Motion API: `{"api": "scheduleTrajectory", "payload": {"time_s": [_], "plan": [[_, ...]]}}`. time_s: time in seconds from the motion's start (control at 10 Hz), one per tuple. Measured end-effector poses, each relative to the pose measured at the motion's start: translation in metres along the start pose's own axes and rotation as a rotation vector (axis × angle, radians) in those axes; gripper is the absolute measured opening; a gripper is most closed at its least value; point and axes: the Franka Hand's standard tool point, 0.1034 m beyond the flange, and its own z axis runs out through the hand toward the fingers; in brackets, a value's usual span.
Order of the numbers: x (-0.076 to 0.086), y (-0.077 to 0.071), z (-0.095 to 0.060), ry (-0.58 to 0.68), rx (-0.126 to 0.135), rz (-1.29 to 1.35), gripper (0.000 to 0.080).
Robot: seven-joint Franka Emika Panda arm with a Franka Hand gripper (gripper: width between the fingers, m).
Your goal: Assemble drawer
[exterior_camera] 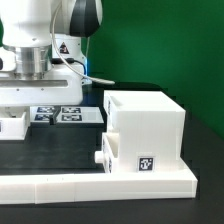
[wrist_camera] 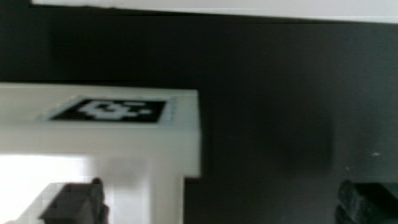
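– Green backdrop (exterior_camera: pixel 150 50), black table (exterior_camera: pixel 60 145): where were you at that instant?
– Over at the exterior view's left! My arm (exterior_camera: pixel 35 40) reached down above the table, and the marker board (exterior_camera: pixel 60 113) lay just beside me.
– And the claw?
– My gripper (wrist_camera: pixel 217 200) stood wide open. Both fingers (wrist_camera: pixel 71 200) hung well apart, gripping nothing.
– What sat beneath?
– A smaller white part (wrist_camera: pixel 98 140) of the drawer, with a square tag (wrist_camera: pixel 116 109) on its side face. It lay under one finger, and the other finger was out over bare table. Whether I touched the part, I couldn't tell.
– The big piece?
– The box shell (exterior_camera: pixel 145 125) stood upright at the exterior view's right, well apart from me. It sat tight against the low white rail (exterior_camera: pixel 90 185). A second tag (exterior_camera: pixel 146 163) showed on its near face, and a small white stub (exterior_camera: pixel 101 158) jutted low from the side facing me.
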Motion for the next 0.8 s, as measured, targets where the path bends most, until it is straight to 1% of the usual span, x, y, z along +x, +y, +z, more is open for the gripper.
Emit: {"api": "scheduleTrajectory", "payload": {"time_s": [0.1,0.3,0.5,0.6,0.7,0.8], "plan": [[-0.0013,0.0032,0.0007,-0.002,-0.001,-0.02,0.0649],[-0.0013,0.0037,0.0007,0.0,-0.001,-0.033,0.0649],[-0.0002,0.0031,0.0005,0.009,-0.004,-0.038,0.0397],[-0.0002,0.0031,0.0005,0.009,-0.005,-0.039,0.0397],[-0.0001,0.003,0.0005,0.009,-0.005,-0.039,0.0214],[-0.0001,0.003,0.0005,0.009,-0.005,-0.039,0.0084]]}}
